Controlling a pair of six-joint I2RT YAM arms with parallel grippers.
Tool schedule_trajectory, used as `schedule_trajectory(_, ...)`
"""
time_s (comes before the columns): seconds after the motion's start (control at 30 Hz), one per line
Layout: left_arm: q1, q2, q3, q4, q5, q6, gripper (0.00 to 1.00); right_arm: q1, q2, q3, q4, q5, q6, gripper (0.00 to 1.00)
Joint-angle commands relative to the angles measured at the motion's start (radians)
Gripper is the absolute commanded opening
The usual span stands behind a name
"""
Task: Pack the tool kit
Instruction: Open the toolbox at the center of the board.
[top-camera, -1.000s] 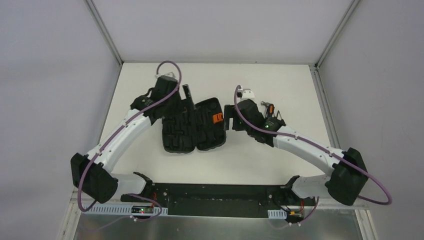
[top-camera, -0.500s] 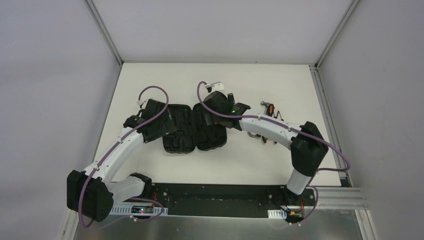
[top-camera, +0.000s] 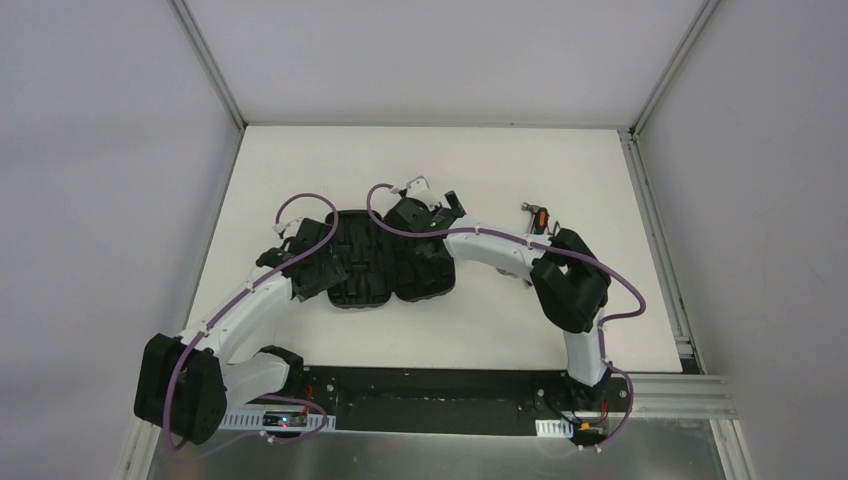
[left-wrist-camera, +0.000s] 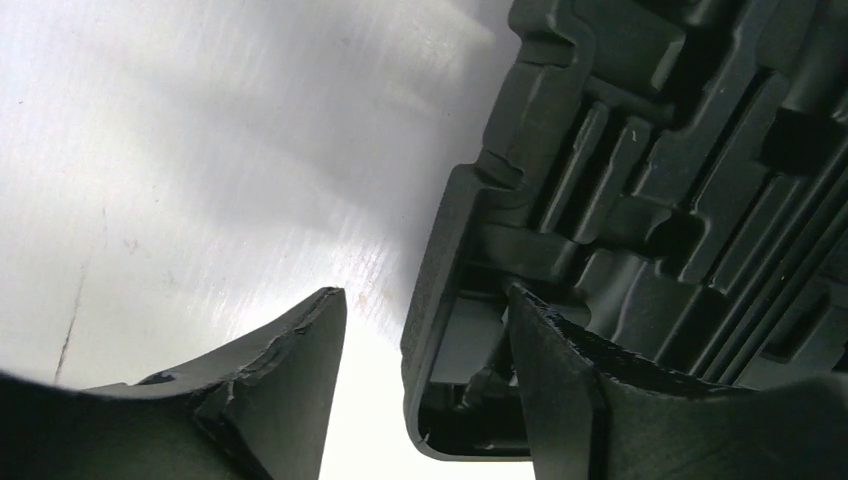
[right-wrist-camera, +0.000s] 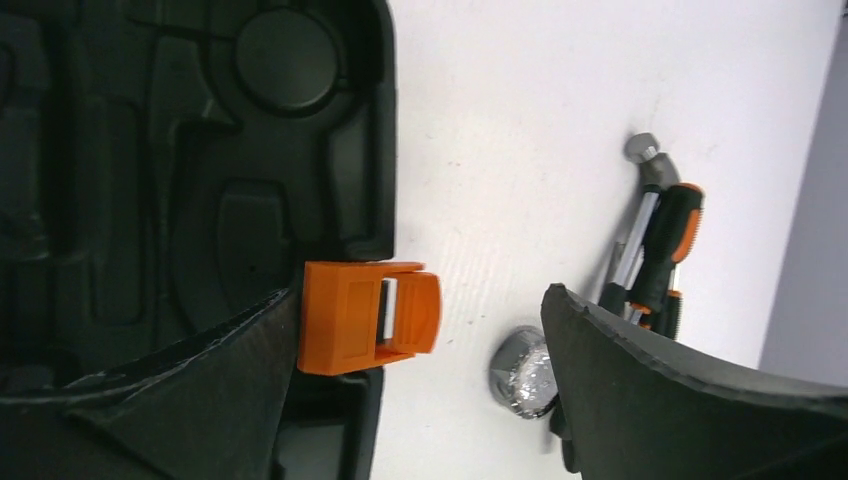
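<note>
Pale grey walls (top-camera: 100, 150) and a silvery metal frame (top-camera: 210, 65) are enclosing a flat white worktop (top-camera: 300, 170). The white-and-black left arm (top-camera: 240, 310) is reaching in from the near left, and the matching right arm (top-camera: 500, 250) is bending in from the near right. A purple cable is looping along each arm.

The black rounded-rectangular hinged plastic case (top-camera: 375, 265) is lying open and flat in the middle of the worktop, between the two arms. Its moulded slots are facing up.

The left gripper (left-wrist-camera: 425, 300) is sitting at the case's left edge with its fingers apart and straddling the side wall. One finger (left-wrist-camera: 290, 360) is hanging outside over the bare worktop, apart from the wall. The other finger (left-wrist-camera: 560, 380) is standing inside, against the moulded ribs.

The right gripper (right-wrist-camera: 420, 300) is hovering over the case's right edge with its fingers spread wide and holding nothing. One finger is lying over the case interior and the other over the worktop beside it.

The small orange-and-black hand tools (right-wrist-camera: 665, 250) are lying loose on the worktop to the right of the case, outside it. A round silvery metal head (right-wrist-camera: 522, 372) is showing near them; I cannot tell which tool it belongs to.

The small orange plastic latch (right-wrist-camera: 365, 315) is sticking out from the case's right rim, between the right gripper's fingers.
</note>
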Motion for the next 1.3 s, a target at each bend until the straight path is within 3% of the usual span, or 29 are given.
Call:
schedule_trajectory(0.0,-0.002,0.01,-0.033,0.044,-0.048,-0.04,0.58,-0.001,0.005,0.047,-0.032,0.12,-0.048,0.93)
schedule_trajectory(0.13,-0.002,0.027,-0.052,0.047,-0.064,-0.052,0.46,-0.006,-0.045,0.024,-0.019,0.177,-0.054,0.93)
schedule_trajectory(0.3,-0.002,0.036,-0.058,0.051,-0.061,-0.055,0.42,-0.08,-0.138,-0.048,-0.01,0.184,-0.016,0.95)
schedule_trajectory(0.57,-0.002,0.043,-0.049,0.091,0.006,-0.009,0.46,-0.227,-0.294,-0.214,-0.039,-0.037,0.138,0.94)
schedule_trajectory(1.0,-0.035,0.087,-0.025,0.207,0.168,0.036,0.51,-0.336,-0.657,-0.484,0.072,-0.494,0.299,0.9)
schedule_trajectory(1.1,-0.035,0.077,-0.01,0.205,0.2,0.024,0.57,-0.341,-0.715,-0.517,0.086,-0.507,0.315,0.88)
schedule_trajectory(1.27,-0.035,-0.018,0.08,0.11,0.19,0.018,0.78,-0.379,-0.785,-0.543,0.051,-0.462,0.318,0.85)
